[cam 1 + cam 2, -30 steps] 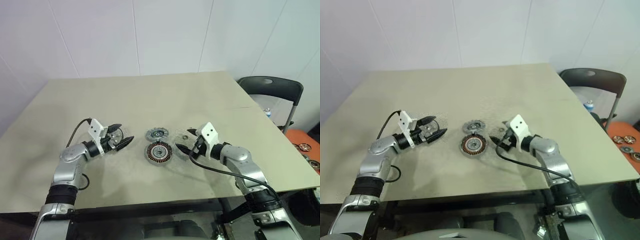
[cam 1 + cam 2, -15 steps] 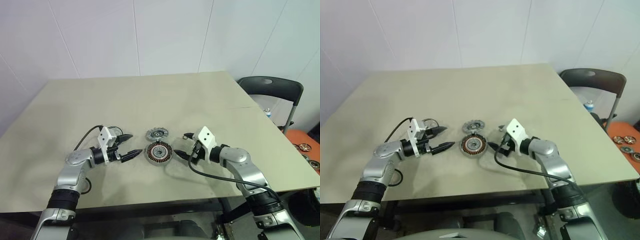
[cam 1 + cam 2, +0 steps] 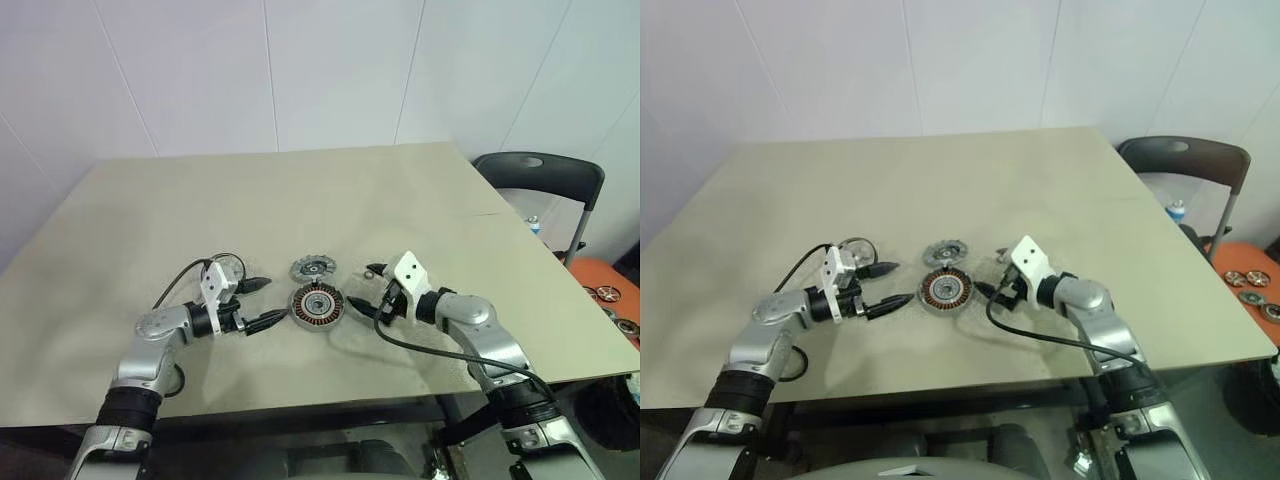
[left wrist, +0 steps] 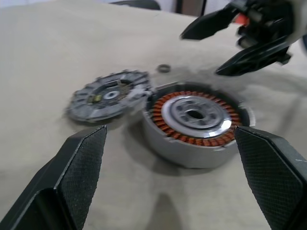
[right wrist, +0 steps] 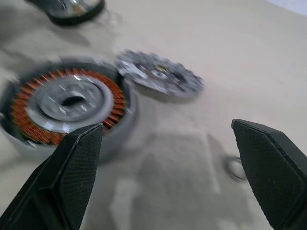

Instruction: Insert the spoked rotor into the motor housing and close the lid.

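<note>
Plainly, the motor housing [image 3: 317, 305], a short grey cylinder with an orange ring of copper windings around a silver hub, sits open-topped near the front middle of the beige desk [image 3: 300, 200]. A grey notched-rim disc [image 3: 313, 268] lies flat just beside it on the far side, so close that contact cannot be ruled out. The spoked rotor [image 3: 853, 248] rests on the desk apart from the housing, off to the robot's left, just behind the left gripper [image 3: 274, 300]; only its dark rim and a glint of silver can be made out. That gripper points at the housing from the left, its jaws spread wide and holding nothing. The right gripper [image 3: 364, 290] faces the housing from the opposite side, its jaws likewise spread and empty. A small metal ring [image 4: 164, 68] lies on the desk near the right gripper. A dark chair [image 3: 540, 175] stands past the desk's right edge.
</note>
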Tool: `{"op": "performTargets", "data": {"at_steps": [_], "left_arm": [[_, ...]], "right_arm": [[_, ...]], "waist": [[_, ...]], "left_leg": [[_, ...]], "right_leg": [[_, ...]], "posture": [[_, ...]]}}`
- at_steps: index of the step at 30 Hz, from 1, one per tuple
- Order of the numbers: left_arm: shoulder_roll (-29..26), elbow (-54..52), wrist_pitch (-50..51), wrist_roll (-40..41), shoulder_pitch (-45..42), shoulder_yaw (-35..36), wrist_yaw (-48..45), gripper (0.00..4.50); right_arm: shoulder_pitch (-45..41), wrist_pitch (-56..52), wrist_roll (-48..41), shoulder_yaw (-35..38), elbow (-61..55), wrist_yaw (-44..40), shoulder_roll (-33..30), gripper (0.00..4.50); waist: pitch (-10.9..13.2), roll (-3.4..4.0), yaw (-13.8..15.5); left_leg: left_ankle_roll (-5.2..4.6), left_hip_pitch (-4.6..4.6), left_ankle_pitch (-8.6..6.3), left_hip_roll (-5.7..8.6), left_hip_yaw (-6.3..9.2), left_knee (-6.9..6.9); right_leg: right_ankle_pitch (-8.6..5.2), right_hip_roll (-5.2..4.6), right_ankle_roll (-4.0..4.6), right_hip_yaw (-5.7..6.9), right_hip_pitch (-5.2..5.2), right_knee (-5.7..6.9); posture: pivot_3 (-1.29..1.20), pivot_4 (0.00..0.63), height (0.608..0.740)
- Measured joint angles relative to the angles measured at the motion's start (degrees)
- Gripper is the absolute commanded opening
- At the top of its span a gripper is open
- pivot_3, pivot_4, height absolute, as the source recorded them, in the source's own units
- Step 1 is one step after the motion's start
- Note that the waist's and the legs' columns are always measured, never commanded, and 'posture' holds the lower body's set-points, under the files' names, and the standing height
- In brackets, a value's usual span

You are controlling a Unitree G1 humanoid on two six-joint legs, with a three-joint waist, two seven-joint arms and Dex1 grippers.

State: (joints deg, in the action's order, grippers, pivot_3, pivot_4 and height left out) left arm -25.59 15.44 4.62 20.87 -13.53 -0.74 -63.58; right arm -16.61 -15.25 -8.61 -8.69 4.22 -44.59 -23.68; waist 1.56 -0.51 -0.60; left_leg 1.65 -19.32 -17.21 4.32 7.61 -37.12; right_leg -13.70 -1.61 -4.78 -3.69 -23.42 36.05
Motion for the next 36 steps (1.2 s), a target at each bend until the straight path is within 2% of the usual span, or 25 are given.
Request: {"op": "performTargets", "data": {"at_steps": [6,15,20,26,36], "left_arm": [[-0.13,-0.56,0.24,1.02,0.26,0.15,-0.04,4.50],[0.07,1.44,-0.72,-0.70,-0.04,-0.18,1.39,4.50],[0.32,2.55,-1.84,-2.09,-0.40,-0.26,2.15,4.50],[0.94,2.67,-3.07,-3.02,-0.34,-0.31,2.71,4.50],[1.49,2.64,-3.89,-4.59,-0.15,-1.39,2.85,4.50]], "right_arm": [[-0.41,-1.92,-0.64,0.32,0.70,1.28,0.31,4.48],[-5.97,-4.21,3.80,1.70,9.57,11.90,3.20,4.48],[-9.35,-7.41,6.17,0.93,16.10,16.40,7.50,4.48],[-11.51,-7.60,6.85,0.73,19.28,18.48,10.33,4.48],[-11.96,-9.81,4.16,4.49,20.96,17.78,9.93,4.48]], "waist": [[0.00,0.00,0.07],[0.00,0.01,0.01],[0.00,0.01,-0.08],[-0.01,0.03,-0.14],[-0.01,0.04,-0.05]], "left_leg": [[0.00,0.00,0.00,0.01,0.00,-0.01],[0.00,-0.01,0.00,0.01,-0.01,0.02],[0.01,0.00,0.00,0.00,-0.01,0.03],[0.00,0.00,0.00,0.02,-0.02,0.03],[0.00,0.00,0.00,0.02,-0.02,0.02]], "right_leg": [[0.00,-0.01,0.00,0.00,0.01,-0.01],[0.00,-0.01,0.01,-0.01,-0.03,0.00],[0.01,0.01,0.02,-0.02,-0.05,0.03],[0.01,0.00,0.01,-0.02,-0.05,0.03],[0.01,0.00,0.01,-0.02,-0.03,0.03]], "posture": [[0.00,0.000,0.740],[0.00,0.000,0.740],[0.00,0.000,0.740],[0.00,0.000,0.740],[0.00,0.000,0.740]]}}
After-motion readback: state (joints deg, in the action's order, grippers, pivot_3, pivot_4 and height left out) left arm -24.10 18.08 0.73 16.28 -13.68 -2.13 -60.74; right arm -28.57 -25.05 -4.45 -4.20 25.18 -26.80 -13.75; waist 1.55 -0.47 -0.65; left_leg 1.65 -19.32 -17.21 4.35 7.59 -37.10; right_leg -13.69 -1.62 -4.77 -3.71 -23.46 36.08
